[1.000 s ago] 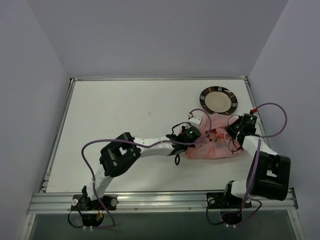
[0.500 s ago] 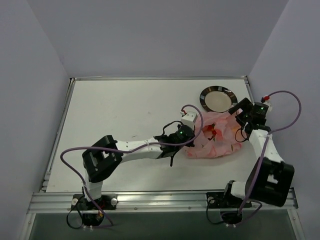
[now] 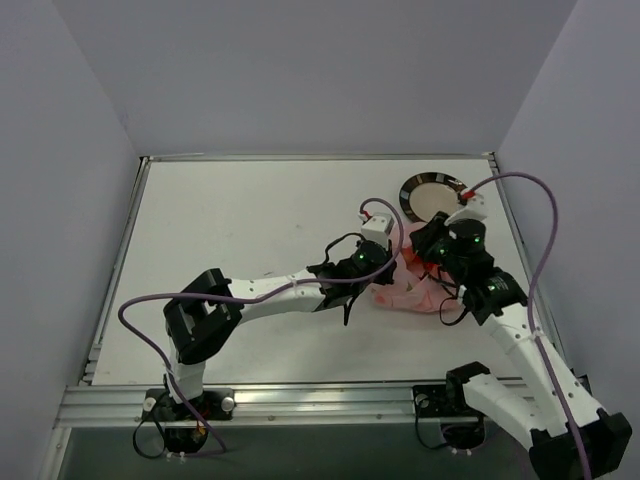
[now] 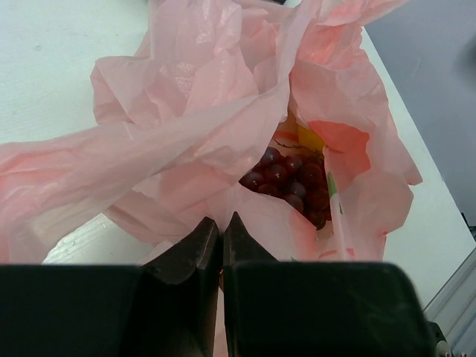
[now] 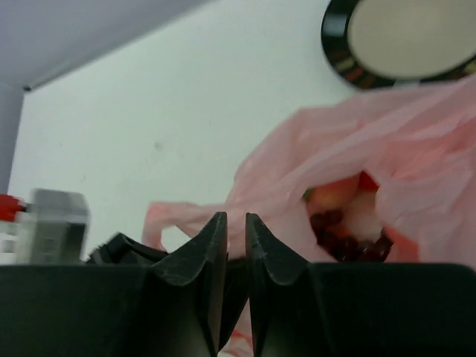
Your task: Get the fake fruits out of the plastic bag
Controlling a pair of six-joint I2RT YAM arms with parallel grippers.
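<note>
Where the view begins at the left, I read the left hand [image 4: 222,227] as closed tight, pinching a fold of the plastic bag [image 3: 405,293] at its left edge. The bag lies crumpled on the worktop [image 3: 250,220] with its mouth gaping; a dark red grape cluster [image 4: 290,178] and a yellow piece [image 4: 309,138] sit inside. Above the bag, the right hand [image 5: 236,223] has its fingers almost together; I cannot tell whether film is caught. Beyond the bag lies the plate [image 3: 408,194].
</note>
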